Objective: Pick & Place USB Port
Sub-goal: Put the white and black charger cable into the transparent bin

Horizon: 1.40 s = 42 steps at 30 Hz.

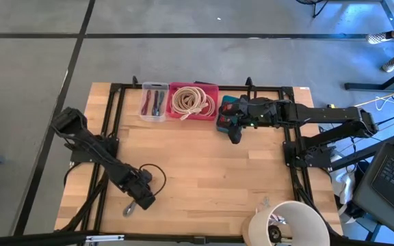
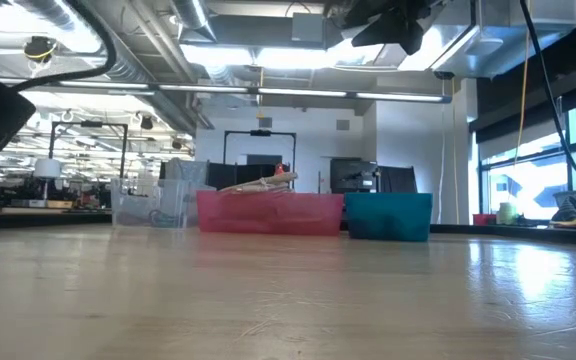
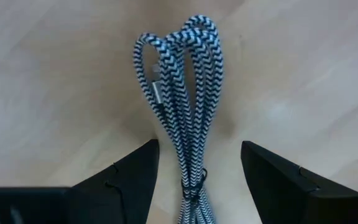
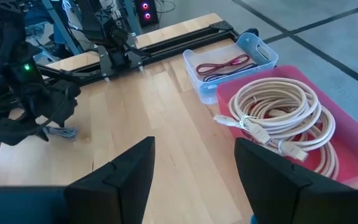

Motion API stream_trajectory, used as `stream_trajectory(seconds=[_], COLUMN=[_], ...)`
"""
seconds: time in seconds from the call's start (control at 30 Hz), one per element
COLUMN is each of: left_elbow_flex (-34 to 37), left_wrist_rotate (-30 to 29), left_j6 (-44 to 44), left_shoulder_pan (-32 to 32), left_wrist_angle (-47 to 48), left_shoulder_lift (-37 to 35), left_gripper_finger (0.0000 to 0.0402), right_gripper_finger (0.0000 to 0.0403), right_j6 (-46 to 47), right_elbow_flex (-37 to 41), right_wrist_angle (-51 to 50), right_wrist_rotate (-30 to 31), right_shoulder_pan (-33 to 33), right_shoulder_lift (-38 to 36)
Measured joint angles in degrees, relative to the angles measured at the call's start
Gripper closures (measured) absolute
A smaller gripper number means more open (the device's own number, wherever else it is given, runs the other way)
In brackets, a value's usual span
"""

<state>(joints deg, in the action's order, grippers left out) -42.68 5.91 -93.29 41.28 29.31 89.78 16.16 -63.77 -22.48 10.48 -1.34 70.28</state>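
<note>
A bundled black-and-white braided USB cable [image 3: 182, 93] lies flat on the wooden table near its near left corner, tied by a small band; its end shows in the high view [image 1: 129, 209]. My left gripper [image 3: 199, 149] [image 1: 142, 199] is low over it, open, one finger on each side of the bundle, touching nothing. My right gripper [image 4: 194, 146] [image 1: 235, 137] is open and raised beside the teal bin [image 1: 226, 113] at the far edge; it holds nothing. From the right wrist view the cable [image 4: 61, 132] shows beneath the left arm.
Along the far edge stand three bins in a row: a clear one [image 1: 154, 102] with red and dark cables, a pink one [image 1: 193, 101] holding a coiled cream cable [image 4: 281, 112], and the teal one. A white lamp shade [image 1: 287, 224] sits at the near right corner. Bare wood lies between.
</note>
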Motion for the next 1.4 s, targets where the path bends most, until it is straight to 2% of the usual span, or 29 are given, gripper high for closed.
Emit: stream_trajectory(seconds=[0.07,0.13,0.2,0.3,0.33,0.53,0.73,0.9,1.07,1.23,1.4], left_elbow_flex=[-0.5,-0.8,-1.0,-0.6,-0.5,-1.7,-6.1,-6.8,-6.8,-6.8,-6.8], left_wrist_rotate=[1.0,1.9,1.7,0.6,-0.9,-11.4,-22.1,-30.2,-32.0,-26.6,-16.5], left_j6=[0.6,1.0,1.9,3.0,3.1,3.1,9.8,17.5,31.0,49.6,60.3], left_shoulder_pan=[-0.1,-0.4,-0.7,-2.0,-2.4,-6.7,-15.4,-28.8,-47.4,-67.0,-82.8], left_wrist_angle=[0.9,2.3,4.1,6.3,6.7,13.3,24.4,26.9,22.6,9.9,2.2], left_shoulder_lift=[1.8,2.5,2.2,-0.3,-1.2,-8.7,-17.7,-25.1,-30.4,-31.3,-27.9], left_gripper_finger=[0.0188,0.0214,0.0262,0.0362,0.0377,0.039,0.0391,0.0391,0.0391,0.0391,0.0391], right_gripper_finger=[0.0179,0.0179,0.0179,0.0179,0.0179,0.0179,0.0179,0.0179,0.0179,0.0179,0.0179], right_j6=[0.1,0.1,0.1,0.3,0.3,1.4,1.4,1.5,1.7,3.0,3.5], right_elbow_flex=[0.0,0.0,0.0,0.0,0.0,0.0,0.0,0.0,0.0,0.0,0.0], right_wrist_angle=[0.1,0.3,0.5,0.6,0.8,0.9,1.3,2.5,3.1,3.1,3.1], right_wrist_rotate=[0.0,0.0,0.0,0.0,0.0,0.0,0.0,0.0,0.0,0.0,0.0], right_shoulder_pan=[0.0,0.0,0.0,0.0,0.0,0.0,0.0,0.0,0.0,0.0,0.0], right_shoulder_lift=[0.0,0.0,0.0,0.0,0.0,0.0,0.0,0.0,0.0,0.0,0.0])
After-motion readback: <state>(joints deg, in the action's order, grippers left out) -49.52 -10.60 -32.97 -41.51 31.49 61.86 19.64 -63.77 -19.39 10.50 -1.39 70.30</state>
